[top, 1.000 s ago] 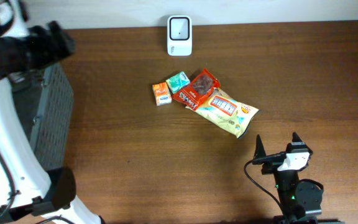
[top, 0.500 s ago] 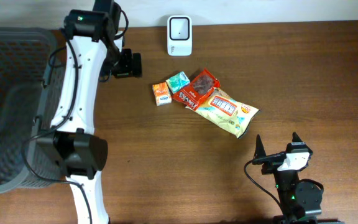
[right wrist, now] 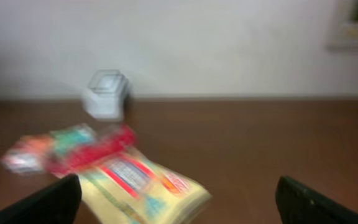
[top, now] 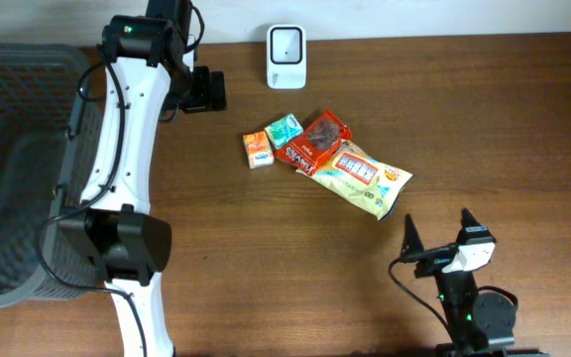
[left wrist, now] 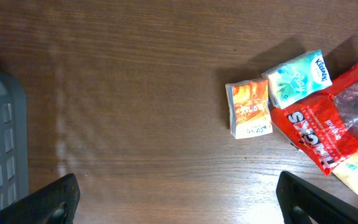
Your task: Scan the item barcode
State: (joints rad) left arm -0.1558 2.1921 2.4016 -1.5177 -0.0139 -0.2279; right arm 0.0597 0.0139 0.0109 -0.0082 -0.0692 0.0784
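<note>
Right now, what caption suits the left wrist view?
Open left gripper over table; orange packet beside teal tissue pack, red bag.

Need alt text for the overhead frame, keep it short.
Four packaged items lie clustered at centre: an orange pack, a teal tissue pack, a red bag and a yellow bag, with a white scanner at the far edge. The left gripper hangs open left of the scanner, the right gripper open near the front edge; a dark mesh basket sits at the left.

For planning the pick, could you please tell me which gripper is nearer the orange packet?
Left. Overhead, left gripper is just upper-left of the orange packet; right gripper, far lower-right.
</note>
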